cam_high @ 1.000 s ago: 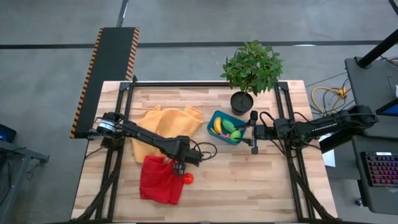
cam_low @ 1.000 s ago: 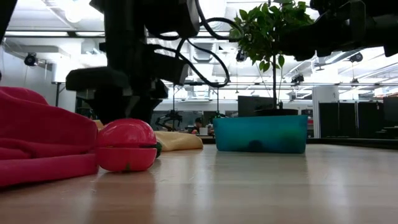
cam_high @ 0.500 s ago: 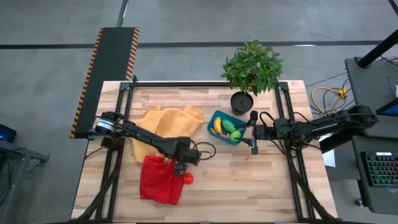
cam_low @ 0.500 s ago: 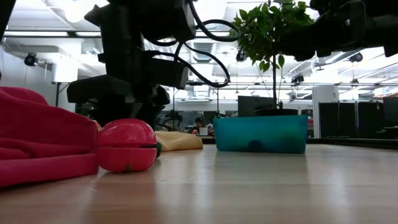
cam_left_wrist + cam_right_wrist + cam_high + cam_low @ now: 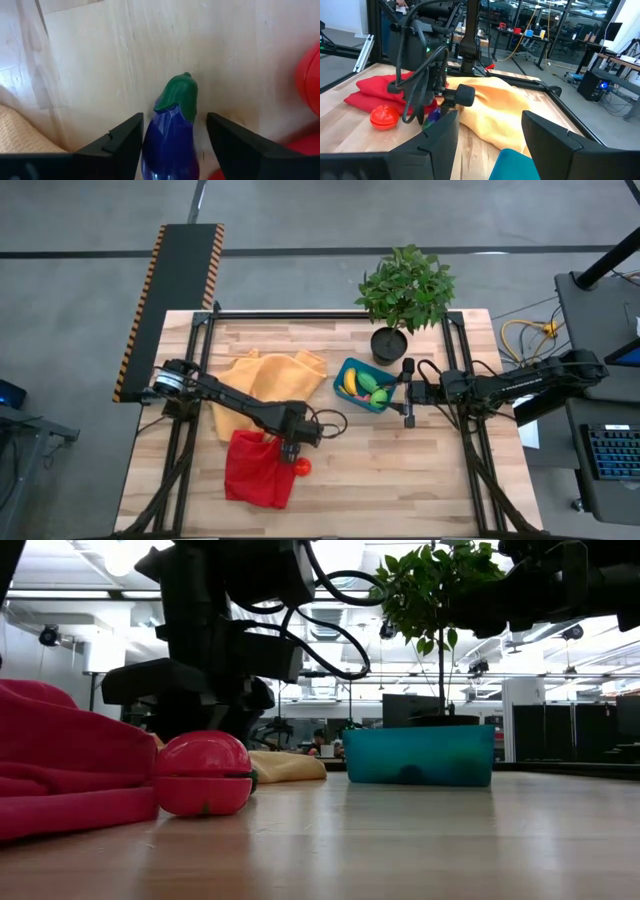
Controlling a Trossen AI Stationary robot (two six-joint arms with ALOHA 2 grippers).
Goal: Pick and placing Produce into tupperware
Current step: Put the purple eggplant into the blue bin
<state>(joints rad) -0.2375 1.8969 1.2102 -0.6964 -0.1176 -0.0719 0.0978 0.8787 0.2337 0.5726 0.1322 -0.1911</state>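
Left gripper (image 5: 172, 142) spread around one purple eggplant (image 5: 171, 132), one red tomato (image 5: 203, 774) beside, right gripper (image 5: 407, 393) released.

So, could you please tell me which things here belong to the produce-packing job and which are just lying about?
Job:
teal rectangular plastic tupperware, banana and green pieces inside
purple toy eggplant between the open left gripper fingers
red round toy tomato
right gripper beside the tupperware, open

Lying about:
red cloth
yellow-orange cloth
potted green plant
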